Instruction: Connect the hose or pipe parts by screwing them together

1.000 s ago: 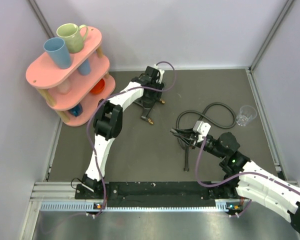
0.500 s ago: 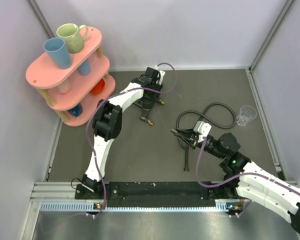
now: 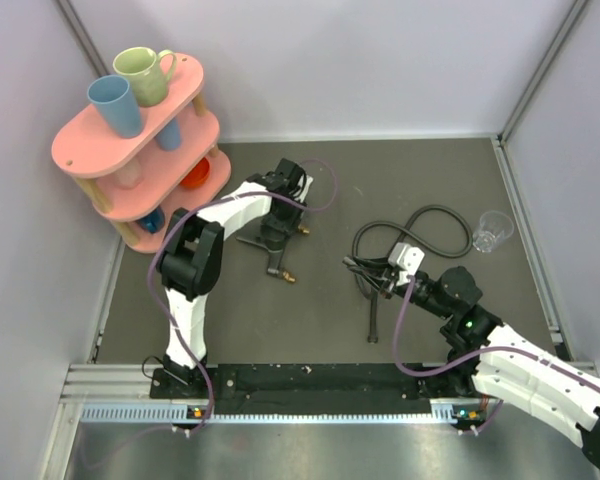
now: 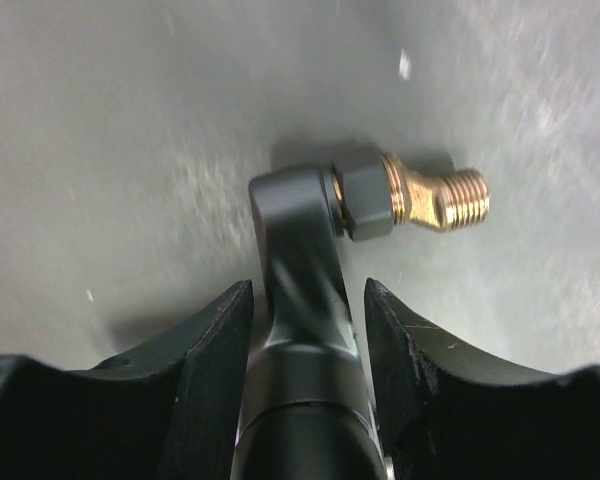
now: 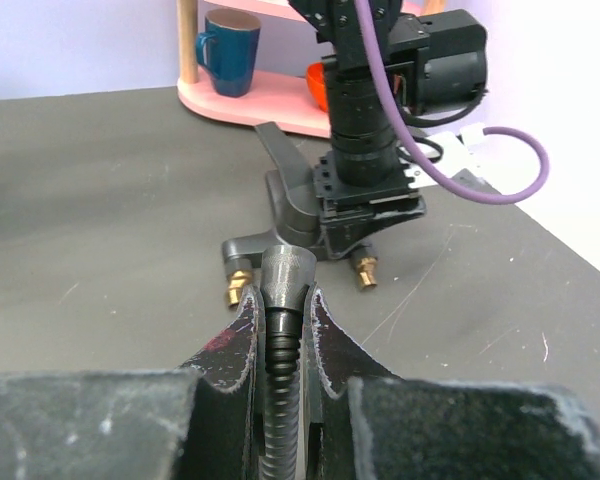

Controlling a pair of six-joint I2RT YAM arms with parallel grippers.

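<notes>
The forked fitting is dark grey with brass threaded ends and sits low over the mat left of centre. My left gripper comes down on it from above and is part open around its body, one finger on each side. The dark ribbed hose loops at the right and a free stretch runs toward the near edge. My right gripper is shut on one hose end, whose grey collar sticks out past the fingertips and points at the fitting a short way ahead.
A pink three-tier shelf with mugs and cups stands at the far left. A clear plastic cup sits by the right wall. Pale walls close in the dark mat on three sides.
My left gripper has moved the forked fitting from the far middle of the mat nearer and to the left. The right gripper and hose end have stayed put.
</notes>
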